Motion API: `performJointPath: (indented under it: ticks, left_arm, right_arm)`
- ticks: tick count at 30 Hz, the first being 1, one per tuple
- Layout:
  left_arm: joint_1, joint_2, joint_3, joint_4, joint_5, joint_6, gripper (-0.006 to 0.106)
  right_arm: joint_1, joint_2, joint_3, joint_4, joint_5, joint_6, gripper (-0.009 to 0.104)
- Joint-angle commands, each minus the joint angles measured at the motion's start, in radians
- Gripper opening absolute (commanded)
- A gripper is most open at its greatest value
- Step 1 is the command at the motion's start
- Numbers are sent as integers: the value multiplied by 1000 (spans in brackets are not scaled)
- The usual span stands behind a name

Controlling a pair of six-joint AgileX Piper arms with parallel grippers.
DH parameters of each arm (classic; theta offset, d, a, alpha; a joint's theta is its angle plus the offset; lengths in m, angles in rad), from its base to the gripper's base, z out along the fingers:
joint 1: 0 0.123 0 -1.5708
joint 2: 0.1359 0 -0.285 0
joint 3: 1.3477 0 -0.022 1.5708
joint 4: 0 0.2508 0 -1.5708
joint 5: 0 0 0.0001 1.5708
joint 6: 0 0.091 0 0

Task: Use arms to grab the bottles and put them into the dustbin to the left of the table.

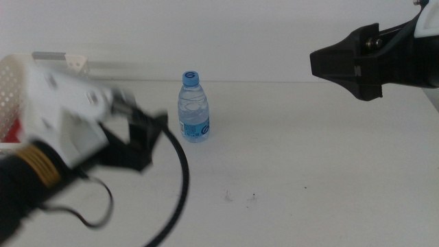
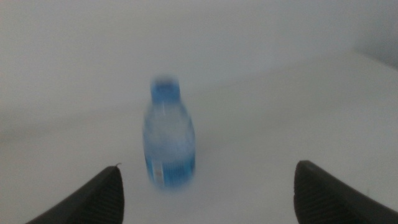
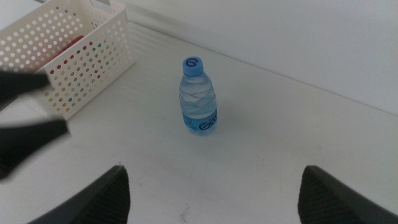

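Now the left pincer [image 1: 147,137], released, nears the water bottle [image 1: 193,108] at two o'clock; next, straddle and clench it.

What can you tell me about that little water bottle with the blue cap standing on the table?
The small clear plastic water bottle has a blue screw cap, ribbed sides and a blue-and-white label near its base. It looks full, its cap on. It stands upright and alone on the plain white tabletop; nothing but the table touches it. The white perforated plastic basket sits off to one side, apart from it.
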Motion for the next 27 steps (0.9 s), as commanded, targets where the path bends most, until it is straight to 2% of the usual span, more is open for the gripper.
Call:
performJointPath:
  ticks: [1,6,11,15,20,21,24,27]
  left_arm:
    - [8,78,92,8,-170,-108,94]
    - [10,287,109,-13,-356,-26,94]
    - [12,467,90,-22,-574,-25,94]
    - [12,587,68,-69,-619,-26,94]
    - [22,738,54,-132,-860,-18,94]
    - [34,771,37,-119,-869,-22,94]
    - [72,857,-26,-7,-869,-55,94]
    - [96,927,-93,45,-873,-55,94]
  right_arm:
    - [0,-4,-6,-5,-8,-7,93]
    - [0,-4,-6,-3,-8,-7,93]
    - [0,-4,-6,-4,-8,-7,93]
    - [0,-4,-6,-4,-8,-7,93]
    - [0,-4,-6,-4,-8,-7,93]
    - [0,-4,-6,-4,-8,-7,93]
    - [0,-4,-6,-4,-8,-7,93]
    - [0,-4,-6,-4,-8,-7,93]
